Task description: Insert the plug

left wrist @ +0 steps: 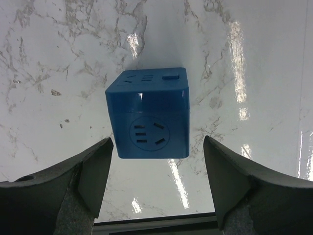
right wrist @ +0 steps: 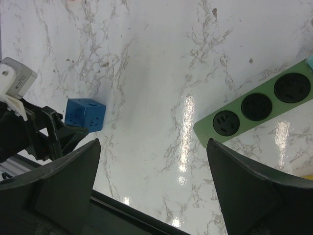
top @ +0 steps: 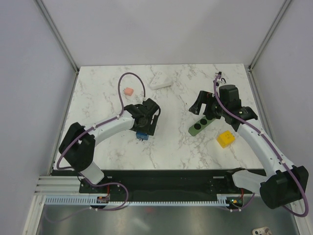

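The plug [left wrist: 148, 113] is a bright-blue cube resting on the marble table, a socket face turned toward the left wrist camera. My left gripper [left wrist: 157, 139] is open, its fingertips on either side of the cube's near end with a gap on both sides. From above, the plug [top: 142, 135] shows just under the left gripper [top: 143, 125]. The green power strip [top: 202, 124] lies diagonally right of centre, with three round black sockets. My right gripper [top: 201, 105] hovers over its far end, open and empty. The right wrist view has the strip [right wrist: 259, 108] at the right and the plug [right wrist: 84, 115] at the left.
A yellow block [top: 225, 139] sits just right of the strip. A small pink block [top: 128, 91] and a white adapter [top: 160, 81] lie toward the back of the table. Grey walls enclose the table on three sides.
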`<state>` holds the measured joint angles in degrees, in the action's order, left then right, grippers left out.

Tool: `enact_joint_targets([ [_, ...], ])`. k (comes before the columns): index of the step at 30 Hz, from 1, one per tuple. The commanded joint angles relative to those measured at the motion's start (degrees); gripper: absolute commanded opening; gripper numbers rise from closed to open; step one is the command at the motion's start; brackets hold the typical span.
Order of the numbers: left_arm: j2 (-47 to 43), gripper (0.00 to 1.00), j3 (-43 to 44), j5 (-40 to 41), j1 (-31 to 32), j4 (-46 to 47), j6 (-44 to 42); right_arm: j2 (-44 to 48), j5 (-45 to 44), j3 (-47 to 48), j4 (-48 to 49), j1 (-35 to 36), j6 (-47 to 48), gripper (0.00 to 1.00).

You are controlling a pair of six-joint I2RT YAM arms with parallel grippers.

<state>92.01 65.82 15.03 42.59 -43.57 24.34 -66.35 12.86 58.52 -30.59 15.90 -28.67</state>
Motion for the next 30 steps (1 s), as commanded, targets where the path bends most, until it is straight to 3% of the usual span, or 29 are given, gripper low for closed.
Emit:
enact_joint_targets([
  [1, 1.68, 0.82, 0.8, 1.32, 0.04, 0.5, -0.96, 1.83, 0.59, 0.36, 1.15, -0.08, 0.1, 0.97],
  [9, 2.92, 0.76, -0.69, -0.7, -0.49, 3.05, -1.05, 2.19, 0.41, 0.19, 1.15, 0.01, 0.1, 0.97],
  [12, 1.95, 0.68, -1.92, -2.89, -1.19, 4.98, -1.57, 2.54, 0.15, 0.19, 1.23, -0.08, 0.1, 0.97],
  [13, 1.69, 0.61, -2.27, -3.33, -1.37, 5.25, -1.66, 2.54, 0.15, 0.19, 1.32, -0.08, 0.01, 0.97],
  [17, 1.33, 0.49, -2.63, -4.91, -2.07, 5.6, -2.27, 2.8, 0.76, 0.1, 1.67, -0.08, -0.42, 0.97],
  [19, 1.16, 0.29, -2.54, -6.84, -2.33, 5.52, -3.32, 3.15, 1.46, -0.16, 2.55, 0.01, -0.43, 0.97],
  [21, -0.15, 0.15, -1.76, -9.13, -2.6, 4.99, -4.29, 3.68, 3.21, -0.69, 5.18, 0.01, -0.16, 0.97],
  [22, -0.94, 0.13, -1.14, -10.62, -2.68, 4.99, -5.43, 4.64, 3.4, -1.82, 6.49, 0.01, 0.01, 0.96],
  [27, -6.31, 0.02, 4.12, -29.68, -4.96, 5.08, -7.2, 0.97, 2.51, -3.6, 18.01, 0.1, 7.39, 0.93],
  [30, -8.15, 0.02, 6.07, -43.47, -6.55, 5.86, -8.08, -1.68, 15.83, 0.54, 26.87, 0.1, 11.17, 0.92],
])
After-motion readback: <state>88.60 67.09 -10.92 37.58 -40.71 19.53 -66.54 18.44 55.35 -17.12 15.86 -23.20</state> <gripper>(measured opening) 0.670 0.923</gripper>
